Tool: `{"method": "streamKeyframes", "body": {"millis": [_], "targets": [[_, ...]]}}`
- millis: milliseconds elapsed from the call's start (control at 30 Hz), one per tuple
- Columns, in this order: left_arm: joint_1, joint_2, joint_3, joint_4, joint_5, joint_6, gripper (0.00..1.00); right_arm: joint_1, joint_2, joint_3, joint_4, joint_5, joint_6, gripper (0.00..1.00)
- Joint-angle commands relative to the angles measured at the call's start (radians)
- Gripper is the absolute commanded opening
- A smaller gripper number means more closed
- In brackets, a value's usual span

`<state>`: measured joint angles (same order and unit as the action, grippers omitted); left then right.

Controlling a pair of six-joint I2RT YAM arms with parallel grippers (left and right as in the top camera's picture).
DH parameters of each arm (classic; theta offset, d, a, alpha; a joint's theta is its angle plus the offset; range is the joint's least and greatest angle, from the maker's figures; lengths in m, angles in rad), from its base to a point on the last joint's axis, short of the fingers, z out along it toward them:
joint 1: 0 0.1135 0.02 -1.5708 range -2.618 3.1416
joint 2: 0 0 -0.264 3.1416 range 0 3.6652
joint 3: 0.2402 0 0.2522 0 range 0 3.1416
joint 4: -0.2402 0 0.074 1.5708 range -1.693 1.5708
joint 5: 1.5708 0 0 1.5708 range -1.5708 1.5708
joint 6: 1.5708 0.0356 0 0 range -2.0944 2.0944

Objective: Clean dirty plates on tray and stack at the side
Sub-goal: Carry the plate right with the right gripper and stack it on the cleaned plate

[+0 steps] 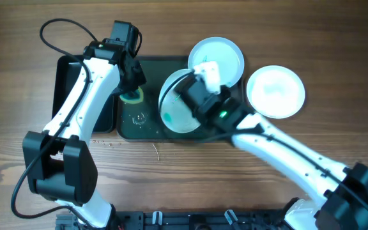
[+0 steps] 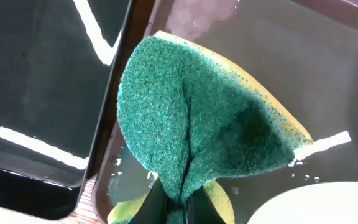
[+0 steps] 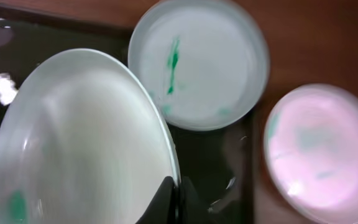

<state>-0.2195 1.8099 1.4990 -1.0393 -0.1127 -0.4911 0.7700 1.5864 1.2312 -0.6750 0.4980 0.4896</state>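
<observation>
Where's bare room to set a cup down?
Mostly bare wooden table runs along the dark rectangular tray's near edge. The tray's right end is crowded: a tilted white plate in the right gripper, another round white plate behind.

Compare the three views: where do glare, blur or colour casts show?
Overhead: right arm blurred, evenly lit, side plate bright. Left wrist: sponge crisp, white light streaks glaring off bin and tray. Right wrist: soft all over, held plate blurred, side plate cast pink.
</observation>
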Motion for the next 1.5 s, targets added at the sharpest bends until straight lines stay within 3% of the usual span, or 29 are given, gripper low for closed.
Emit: {"method": "streamKeyframes", "body": {"millis": [0, 233, 467, 667, 1067, 1200, 1467], "targets": [[0.008, 0.008, 0.007, 0.003, 0.027, 0.012, 0.04, -0.167, -0.053, 0.007, 0.0, -0.417, 0.067, 0.04], [0.008, 0.008, 0.007, 0.003, 0.027, 0.012, 0.04, -0.507, -0.06, 0.007, -0.027, -0.706, 0.032, 0.04], [0.008, 0.008, 0.007, 0.004, 0.027, 0.013, 0.04, -0.808, -0.056, 0.005, -0.103, -0.681, -0.026, 0.04], [0.008, 0.008, 0.007, 0.004, 0.027, 0.012, 0.04, -1.009, -0.007, 0.004, -0.15, -0.509, -0.046, 0.04], [0.008, 0.008, 0.007, 0.005, 0.027, 0.012, 0.04, -1.035, 0.178, 0.004, -0.146, -0.471, -0.046, 0.05], [0.008, 0.008, 0.007, 0.005, 0.027, 0.012, 0.04, -1.035, 0.185, 0.006, -0.157, -0.568, -0.133, 0.26], [0.008, 0.008, 0.007, 0.015, 0.027, 0.012, 0.04, -0.98, 0.139, 0.146, -0.239, -0.795, -0.233, 0.36]]}}
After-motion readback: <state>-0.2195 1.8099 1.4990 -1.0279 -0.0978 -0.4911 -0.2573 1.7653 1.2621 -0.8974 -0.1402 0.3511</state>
